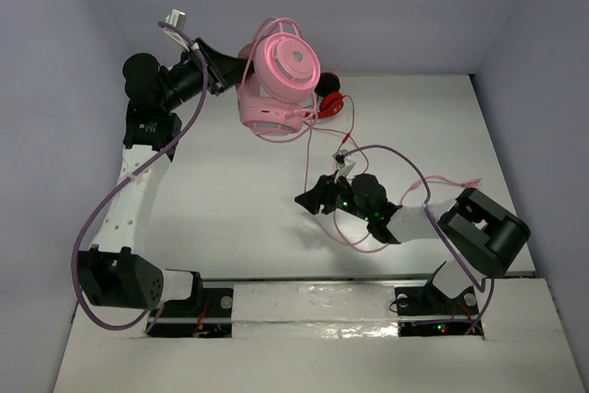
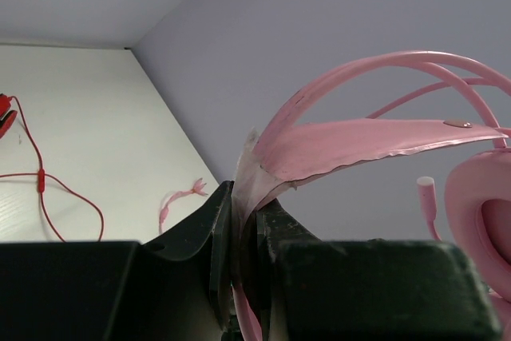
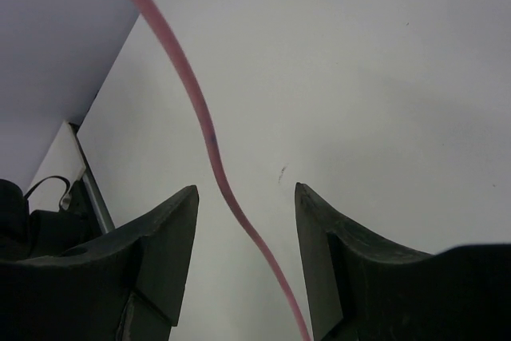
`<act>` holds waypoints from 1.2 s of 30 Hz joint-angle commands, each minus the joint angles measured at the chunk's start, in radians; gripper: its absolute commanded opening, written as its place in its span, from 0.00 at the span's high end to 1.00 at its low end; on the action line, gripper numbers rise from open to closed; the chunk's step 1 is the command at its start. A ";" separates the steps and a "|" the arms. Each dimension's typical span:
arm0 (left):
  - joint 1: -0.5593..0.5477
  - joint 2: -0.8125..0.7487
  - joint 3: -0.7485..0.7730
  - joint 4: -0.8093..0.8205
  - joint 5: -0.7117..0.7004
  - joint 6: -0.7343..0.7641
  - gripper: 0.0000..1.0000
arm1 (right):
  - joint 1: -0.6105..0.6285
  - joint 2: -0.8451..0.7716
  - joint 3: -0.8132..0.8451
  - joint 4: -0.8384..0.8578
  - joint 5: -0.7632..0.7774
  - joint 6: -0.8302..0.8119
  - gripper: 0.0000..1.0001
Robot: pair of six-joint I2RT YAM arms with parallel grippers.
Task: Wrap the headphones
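The pink headphones (image 1: 281,80) hang in the air at the back of the table, ear cups stacked, with cable loops over the top. My left gripper (image 1: 237,69) is shut on their headband (image 2: 359,137), which is pinched between the black fingers (image 2: 200,225); one ear cup (image 2: 479,213) shows at the right edge. The thin pink cable (image 1: 310,149) trails down to the table and passes between the fingers of my right gripper (image 1: 309,200). In the right wrist view that gripper (image 3: 246,197) stands open around the cable (image 3: 180,69), with neither finger touching it.
Small red-and-black headphones (image 1: 331,103) lie behind the pink ones, and their red cable (image 2: 48,189) runs across the table. A short pink strand (image 1: 451,181) lies to the right. Grey walls close in the back and the sides.
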 commanded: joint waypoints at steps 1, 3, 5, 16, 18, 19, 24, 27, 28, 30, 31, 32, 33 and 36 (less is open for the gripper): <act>0.009 -0.009 0.034 0.094 -0.024 -0.072 1.00 | 0.014 -0.016 0.006 0.011 0.045 0.000 0.43; 0.009 -0.006 0.024 0.111 -0.026 -0.086 1.00 | 0.014 0.016 0.020 0.008 0.043 -0.003 0.43; 0.009 -0.004 0.026 0.105 -0.029 -0.083 1.00 | 0.014 0.028 0.025 0.011 0.038 0.003 0.47; 0.009 -0.005 -0.038 0.053 -0.196 -0.036 1.00 | 0.141 -0.117 0.080 -0.300 0.130 -0.020 1.00; 0.009 -0.030 -0.074 0.010 -0.263 -0.003 1.00 | 0.177 -0.171 0.118 -0.484 0.169 -0.041 1.00; 0.009 -0.042 -0.118 -0.002 -0.344 0.013 1.00 | 0.209 -0.195 0.155 -0.544 0.201 -0.054 1.00; 0.009 -0.134 -0.218 -0.082 -0.616 0.119 1.00 | 0.267 -0.320 0.239 -0.816 0.239 -0.052 1.00; 0.009 -0.176 -0.311 -0.025 -0.676 0.070 1.00 | 0.298 -0.320 0.305 -0.919 0.223 -0.057 1.00; -0.002 -0.179 -0.339 -0.014 -0.687 0.063 1.00 | 0.312 -0.314 0.325 -0.942 0.215 -0.063 1.00; -0.031 -0.177 -0.348 -0.020 -0.716 0.073 1.00 | 0.342 -0.289 0.400 -1.018 0.215 -0.074 1.00; -0.042 -0.177 -0.352 -0.028 -0.759 0.090 1.00 | 0.355 -0.283 0.429 -1.052 0.219 -0.090 1.00; -0.056 -0.179 -0.349 -0.058 -0.793 0.108 1.00 | 0.369 -0.277 0.458 -1.113 0.232 -0.100 1.00; -0.068 -0.183 -0.347 -0.071 -0.823 0.128 1.00 | 0.384 -0.277 0.509 -1.141 0.242 -0.106 1.00; -0.120 -0.191 -0.356 -0.114 -0.964 0.201 1.00 | 0.430 -0.284 0.580 -1.239 0.252 -0.121 1.00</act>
